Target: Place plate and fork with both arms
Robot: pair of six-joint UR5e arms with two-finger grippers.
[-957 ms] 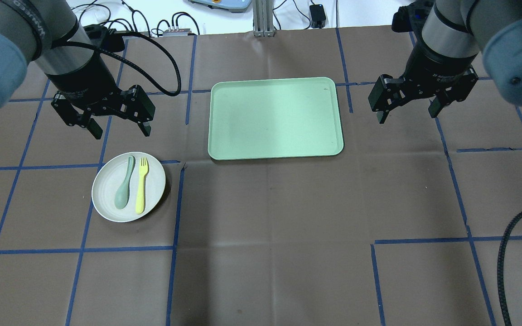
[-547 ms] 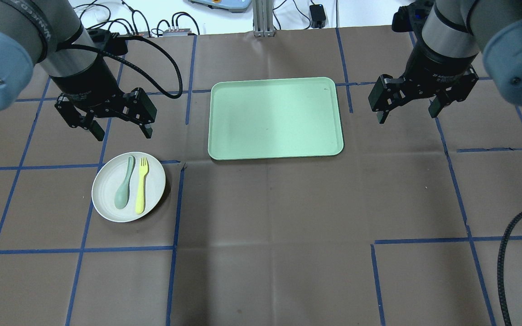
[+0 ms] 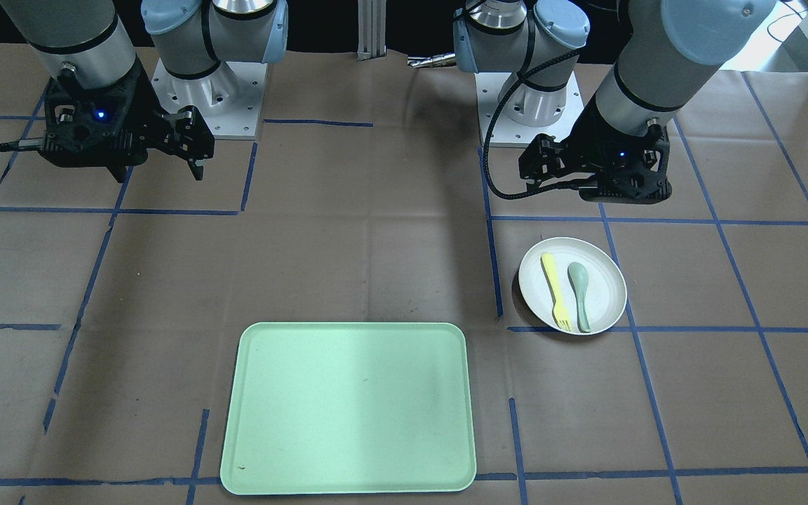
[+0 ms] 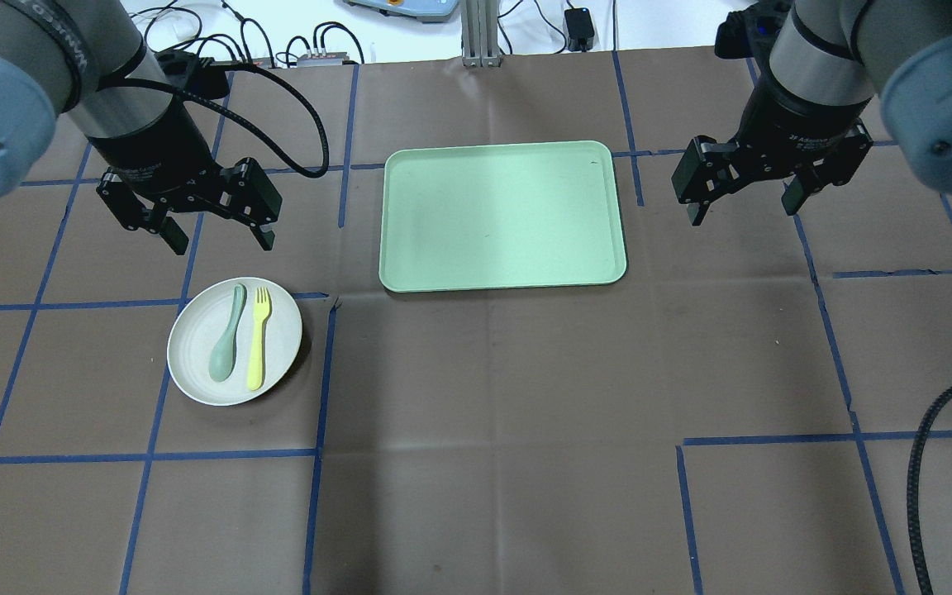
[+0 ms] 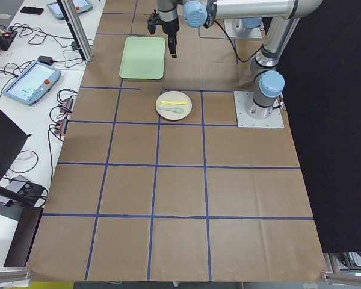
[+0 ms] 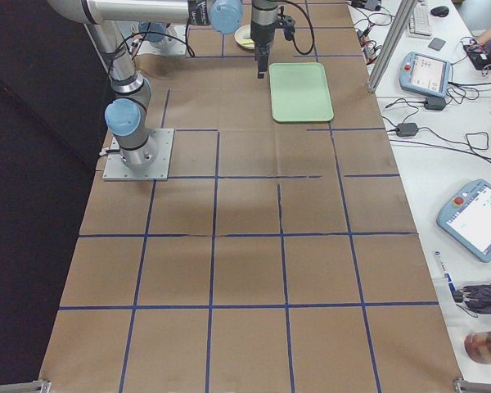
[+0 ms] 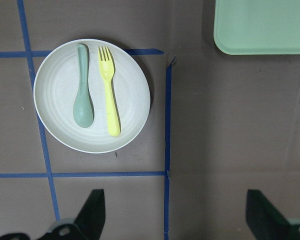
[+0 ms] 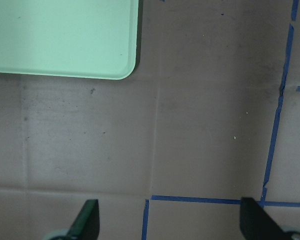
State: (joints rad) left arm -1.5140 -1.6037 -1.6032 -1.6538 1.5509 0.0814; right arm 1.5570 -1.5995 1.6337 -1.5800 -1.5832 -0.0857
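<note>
Nothing is placed yet. The plate (image 4: 195, 368) sits on the counter (image 4: 484, 413) at the tray's (image 4: 501, 215) 8 o'clock, carrying the fork (image 4: 259, 339) and spoon (image 4: 226, 347). The jaws of the left arm (image 4: 145, 124), at the plate's 12 o'clock, and of the right arm (image 4: 815, 83) hang open and empty.

- The overhead view looks forward and down on the table (image 4: 484, 372); the front view looks steeply down from the opposite side.
- Two side views stand far off, at the table's ends.
- The wrist views look down from near; the left one and the overhead view share the plate (image 7: 95, 80).
</note>
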